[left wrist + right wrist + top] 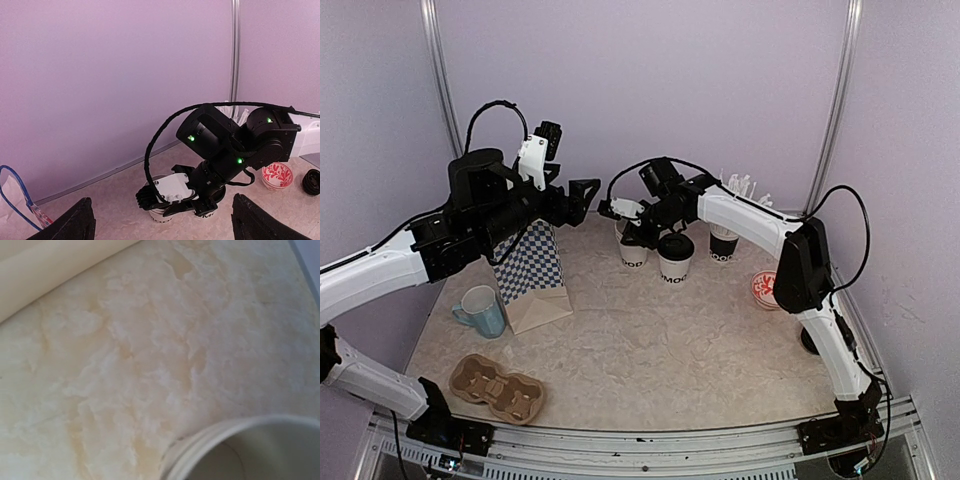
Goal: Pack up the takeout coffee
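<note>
Right claw point(624, 213) sits low over the open MOOD cup point(633, 252), fingers at its rim; clamped or not, cannot tell. Left claw point(583, 200) is spread wide in the air, just left of the right claw, holding nothing. Checkered paper bag point(532, 268) under left claw. Cardboard cup carrier point(498, 388) well nearer and left of both claws. Lidded MOOD cup point(675, 262) just right of right claw, beside the open one. Blue mug point(483, 310) near-left of left claw. Red-patterned bowl point(764, 288) well right of right claw.
</note>
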Tool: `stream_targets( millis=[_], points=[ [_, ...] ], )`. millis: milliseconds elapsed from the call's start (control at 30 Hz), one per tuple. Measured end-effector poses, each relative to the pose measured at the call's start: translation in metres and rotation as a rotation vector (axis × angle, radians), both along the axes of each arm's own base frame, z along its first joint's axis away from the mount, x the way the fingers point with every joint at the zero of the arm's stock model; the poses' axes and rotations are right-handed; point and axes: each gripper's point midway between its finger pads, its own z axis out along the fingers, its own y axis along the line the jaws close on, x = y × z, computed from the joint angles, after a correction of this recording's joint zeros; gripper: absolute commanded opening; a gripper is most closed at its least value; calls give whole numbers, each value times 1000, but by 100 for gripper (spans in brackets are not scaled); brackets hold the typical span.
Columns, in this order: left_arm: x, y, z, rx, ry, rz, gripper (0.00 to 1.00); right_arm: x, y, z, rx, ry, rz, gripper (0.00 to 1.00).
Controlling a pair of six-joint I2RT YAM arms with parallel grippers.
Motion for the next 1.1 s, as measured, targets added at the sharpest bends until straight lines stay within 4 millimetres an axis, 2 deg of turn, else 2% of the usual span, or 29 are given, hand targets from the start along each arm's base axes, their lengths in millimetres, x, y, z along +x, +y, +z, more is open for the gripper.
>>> stream_targets(
  millis=[867, 1100],
  points=[
    [0, -4, -2, -2, 9, -16, 92, -11, 7, 0, 28, 50, 20, 6],
    [0, -3, 1, -5, 6, -14, 92, -24, 10, 3, 60, 113, 40, 4]
  ],
)
